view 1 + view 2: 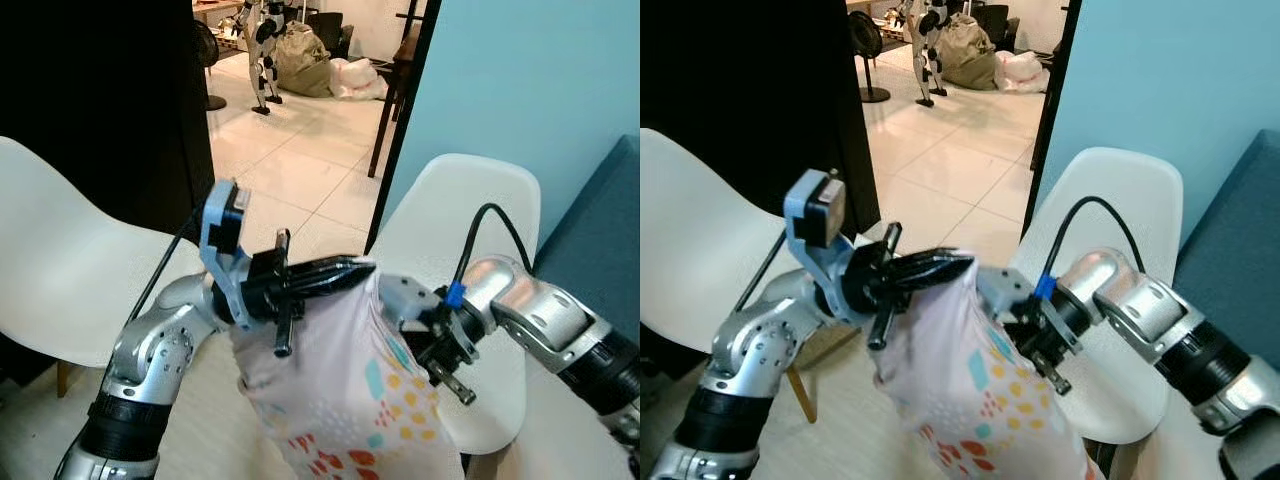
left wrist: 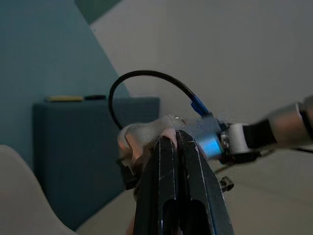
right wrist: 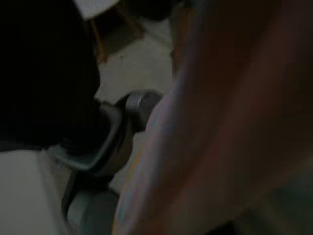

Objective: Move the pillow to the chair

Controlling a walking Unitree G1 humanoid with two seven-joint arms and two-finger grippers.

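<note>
Pillow: my soft pale fabric pillow with orange and teal blotches (image 1: 345, 400) is hanging in the air between my two arms, in front of the white moulded plastic chair (image 1: 470, 220) that is standing against the light blue wall (image 1: 540, 90).
Progress: I am judging the pick-up as done, since the pillow is off every surface; setting it onto the chair seat and letting go are what is left.
Left eye view: my left gripper (image 1: 350, 271) is pinching the pillow's top corner, its black fingers clamped tight on the cloth, with my silver forearm angling up from below and the elbow bent.
Right eye view: my right gripper (image 1: 1015, 300) is pressing in at the pillow's far upper side, mostly buried in the fabric, so I cannot tell how its fingers are set; the arm is reaching across in front of the chair seat. A second white chair (image 1: 690, 250) is standing at my left.
Left wrist view: my two black fingers (image 2: 164, 196) are lying closed together on a fold of pale cloth, with my right wrist just beyond.
Right wrist view: dim and blurred; pillow fabric (image 3: 220, 122) is crowding close to the lens.
</note>
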